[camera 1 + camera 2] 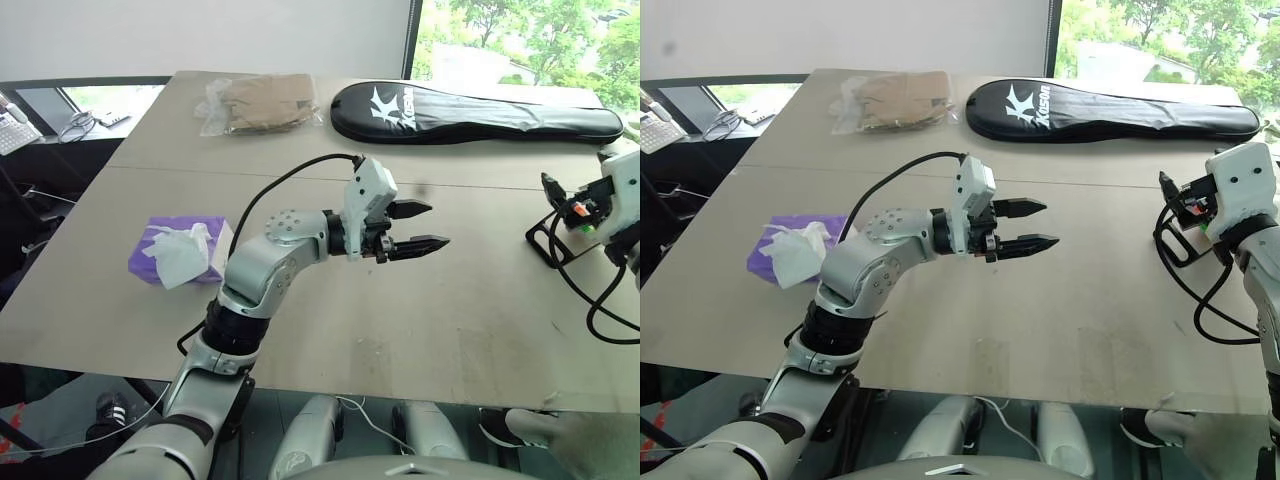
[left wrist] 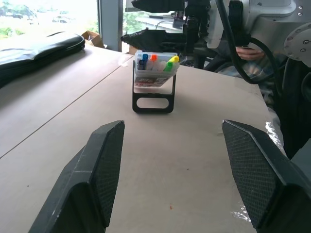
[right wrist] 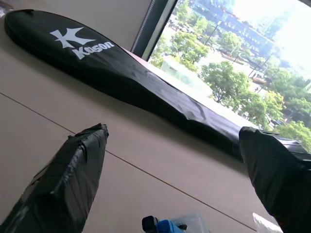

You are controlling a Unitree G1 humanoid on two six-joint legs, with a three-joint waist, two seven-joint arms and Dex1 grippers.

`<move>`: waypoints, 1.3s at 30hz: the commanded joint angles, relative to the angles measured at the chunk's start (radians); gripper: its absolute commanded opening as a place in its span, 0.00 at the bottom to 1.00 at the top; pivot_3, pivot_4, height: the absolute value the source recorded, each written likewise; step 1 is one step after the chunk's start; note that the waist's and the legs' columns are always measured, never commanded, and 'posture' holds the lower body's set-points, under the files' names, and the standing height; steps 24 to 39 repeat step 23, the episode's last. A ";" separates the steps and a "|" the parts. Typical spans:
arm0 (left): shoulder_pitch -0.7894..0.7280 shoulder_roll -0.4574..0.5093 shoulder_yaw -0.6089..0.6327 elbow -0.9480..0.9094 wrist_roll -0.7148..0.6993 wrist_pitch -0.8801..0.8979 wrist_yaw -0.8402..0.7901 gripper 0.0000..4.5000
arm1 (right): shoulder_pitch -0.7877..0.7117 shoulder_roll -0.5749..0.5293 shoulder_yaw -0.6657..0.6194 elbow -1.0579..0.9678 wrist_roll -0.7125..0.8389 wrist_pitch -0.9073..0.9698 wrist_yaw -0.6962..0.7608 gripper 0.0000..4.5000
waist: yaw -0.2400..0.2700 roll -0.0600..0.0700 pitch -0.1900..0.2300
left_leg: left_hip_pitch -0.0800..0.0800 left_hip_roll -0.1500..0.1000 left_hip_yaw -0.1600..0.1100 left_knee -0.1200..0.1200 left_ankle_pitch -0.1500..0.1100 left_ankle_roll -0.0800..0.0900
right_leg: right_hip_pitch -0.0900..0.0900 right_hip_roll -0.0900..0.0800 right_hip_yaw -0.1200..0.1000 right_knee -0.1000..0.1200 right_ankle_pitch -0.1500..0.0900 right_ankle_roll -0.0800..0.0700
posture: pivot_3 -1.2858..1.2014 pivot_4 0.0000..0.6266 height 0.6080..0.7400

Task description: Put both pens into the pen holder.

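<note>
Left gripper (image 1: 422,227) hangs above mid-table w/ fingers spread and nothing between them, pointing toward my right side. Right gripper (image 3: 175,179) is just above the pen holder (image 2: 154,80) at the table's right edge; from the right wrist view I read its two fingers as spread wide, nothing pinched.

Pen holder: clear box on black angular frame, standing upright on the table (image 1: 400,320) near the right edge. Contents per left wrist view: blue cap (image 2: 145,58), orange cap (image 2: 153,58), plus a yellow-green tip (image 2: 171,62), all poking up out of the box. I can't tell barrels apart through the plastic. Right wrist view shows a blue cap (image 3: 167,226) directly under that gripper, at the box's top.

Other items: purple tissue box (image 1: 180,250) w/ white tissue pulled up, left side of table, well apart from the holder. Black racket bag (image 1: 470,110) lies along the far edge. Bagged brown item (image 1: 262,103) sits beside it, far left-centre.
</note>
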 commanded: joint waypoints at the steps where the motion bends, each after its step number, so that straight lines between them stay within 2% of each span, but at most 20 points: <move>1: 0.000 -0.007 0.024 -0.052 -0.043 0.003 -0.009 0.73 | -0.038 0.031 -0.063 -0.115 0.080 -0.004 0.022 0.99 | -0.001 0.000 0.000 | 0.000 0.000 0.000 0.000 0.000 0.000 | 0.000 0.000 0.000 0.000 0.000 0.000 | 0.52 0.24 1.00; 4: 0.018 0.001 0.039 -0.034 -0.028 -0.005 0.029 0.73 | 0.002 0.056 -0.036 -0.215 0.197 0.045 0.100 0.99 | 0.000 0.000 0.000 | 0.000 0.000 0.000 0.000 0.000 0.000 | 0.000 0.000 0.000 0.000 0.000 0.000 | 0.52 0.24 1.00; 7: 0.048 0.000 0.077 0.020 0.072 -0.071 0.162 0.73 | 0.115 0.059 -0.010 -0.290 0.285 0.098 0.179 0.99 | 0.002 0.000 0.000 | 0.000 0.000 -0.002 0.000 0.000 0.000 | 0.001 0.000 0.000 -0.001 0.000 0.000 | 0.52 0.24 1.00; 9: 0.066 -0.001 0.113 0.041 0.113 -0.086 0.242 0.73 | 0.180 0.058 -0.018 -0.309 0.317 0.113 0.212 0.99 | 0.008 0.000 0.000 | 0.000 0.000 -0.002 0.000 0.000 0.000 | 0.001 0.000 -0.001 -0.001 0.000 0.000 | 0.52 0.24 1.00; 12: 0.149 0.051 0.163 0.015 0.160 -0.080 0.304 0.73 | 0.307 0.049 -0.037 -0.283 0.295 0.077 0.281 0.99 | 0.012 0.000 0.000 | 0.000 0.000 -0.001 0.000 0.000 0.000 | 0.001 0.000 0.000 -0.001 0.000 0.000 | 0.52 0.24 1.00; 16: 0.253 0.079 0.237 -0.091 0.076 0.006 0.310 0.73 | 0.412 0.023 -0.031 -0.259 0.248 0.012 0.367 0.99 | 0.016 0.000 0.000 | 0.000 0.000 -0.001 0.000 0.000 0.000 | 0.000 0.000 0.000 -0.001 0.000 0.000 | 0.52 0.24 1.00; 20: 0.472 0.155 0.372 -0.325 -0.013 0.144 0.328 0.73 | 0.494 0.009 -0.083 -0.218 0.247 -0.013 0.438 0.99 | 0.020 0.001 -0.001 | 0.001 0.000 -0.001 0.001 0.000 0.000 | 0.001 0.000 0.000 -0.001 0.001 0.001 | 0.52 0.24 1.00; 23: 0.560 0.193 0.421 -0.417 -0.053 0.192 0.343 0.73 | 0.506 0.004 -0.086 -0.191 0.235 -0.036 0.466 0.99 | 0.017 0.001 -0.001 | 0.001 0.001 0.000 -0.002 0.000 0.000 | 0.000 0.000 0.004 -0.002 0.001 0.001 | 0.52 0.24 1.00; 39: 0.560 0.193 0.421 -0.417 -0.053 0.192 0.343 0.73 | 0.506 0.004 -0.086 -0.191 0.235 -0.036 0.466 0.99 | 0.017 0.001 -0.001 | 0.001 0.001 0.000 -0.002 0.000 0.000 | 0.000 0.000 0.004 -0.002 0.001 0.001 | 0.52 0.24 1.00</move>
